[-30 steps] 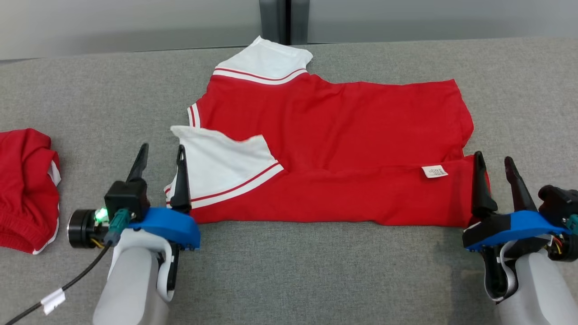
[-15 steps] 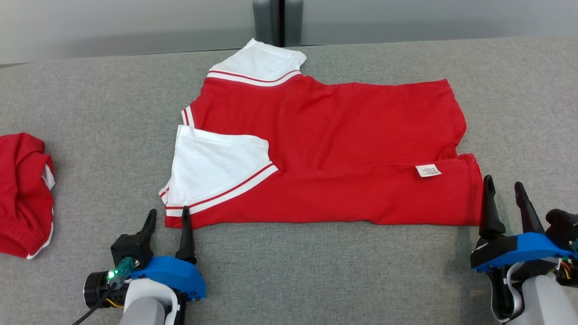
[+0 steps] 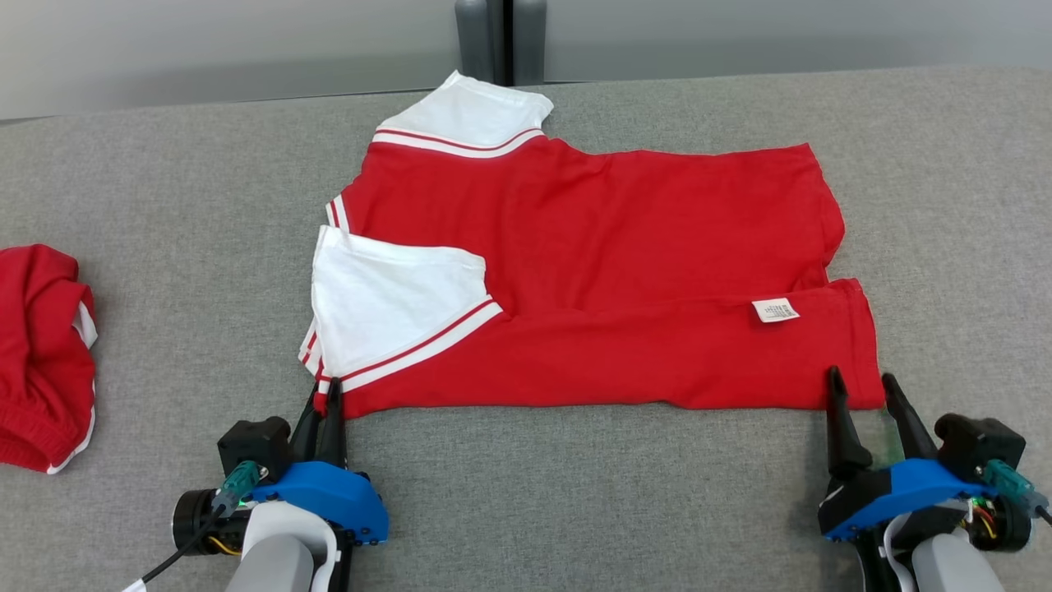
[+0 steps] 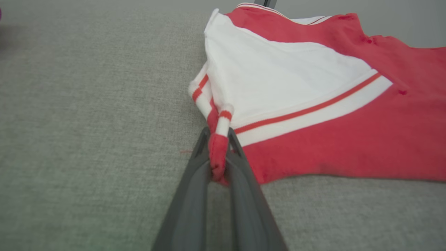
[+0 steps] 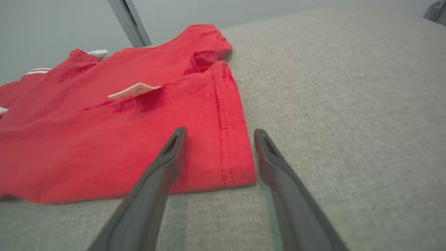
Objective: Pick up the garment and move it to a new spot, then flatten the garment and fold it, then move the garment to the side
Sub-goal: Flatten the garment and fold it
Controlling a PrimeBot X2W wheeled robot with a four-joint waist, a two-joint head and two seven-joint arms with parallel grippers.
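Red garment lies spread on the grey desk, near strip folded over, label facing up. Left fingers are clamped tight on the near-left corner, cloth bunched between them. Right fingers are spread wide, straddling the near-right hem corner, gripping nothing. You want the right ones pushed a bit further over the hem, pinching both layers. Then lift both corners together, level, and carry the fold away. An uneven lift will likely skew the edge.
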